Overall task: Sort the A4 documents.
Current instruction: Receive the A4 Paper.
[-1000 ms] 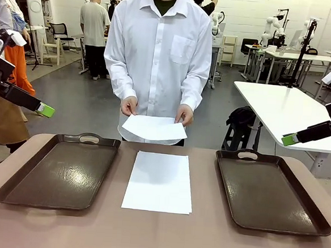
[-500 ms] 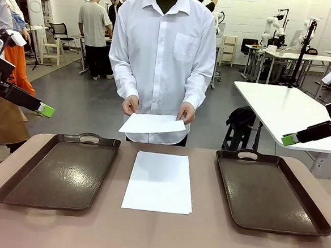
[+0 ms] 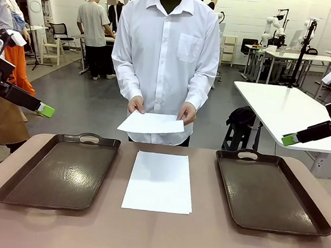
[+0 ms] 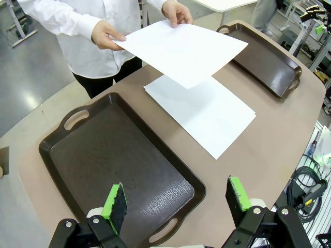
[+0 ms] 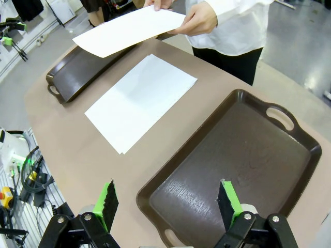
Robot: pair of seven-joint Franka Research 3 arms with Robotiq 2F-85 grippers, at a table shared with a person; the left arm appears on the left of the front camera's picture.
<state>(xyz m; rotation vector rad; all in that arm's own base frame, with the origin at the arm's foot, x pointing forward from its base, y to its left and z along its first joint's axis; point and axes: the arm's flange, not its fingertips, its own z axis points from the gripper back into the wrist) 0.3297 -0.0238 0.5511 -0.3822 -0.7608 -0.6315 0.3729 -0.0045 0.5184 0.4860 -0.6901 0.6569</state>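
Since a second ago, the person in the white shirt has stood a bit straighter and pulled the thin white paper sheet (image 3: 151,123) a little closer to the body. Both robot arms have stayed where they were. The person holds that sheet up in the air by its far edge, with a hand (image 3: 136,104) at each side, over the far side of the brown table (image 3: 203,234). A flat pile of white paper (image 3: 159,182) lies on the table in the middle, between the dark brown left tray (image 3: 60,170) and the dark brown right tray (image 3: 271,191). Both trays have handles and nothing in them.

The left gripper (image 4: 178,199) hangs high over the left tray. Its green pads are wide apart and nothing is between them. The right gripper (image 5: 166,201) hangs over the right tray, just as wide open and holding nothing.

I think no paper is sorted yet, and the next job is to take a sheet. Paper is thin and bendy, so a claw should come in level with it and pinch a free edge softly. It should not pull until the person lets go. The sheet in the air looks easier to take than one lying flat, where fingers cannot get under.

I cannot count the sheets in the pile. The paper looks blank and its undersides are hidden, so I cannot tell which tray each sheet belongs in. In the front view, both arms are cut off by the picture's sides.
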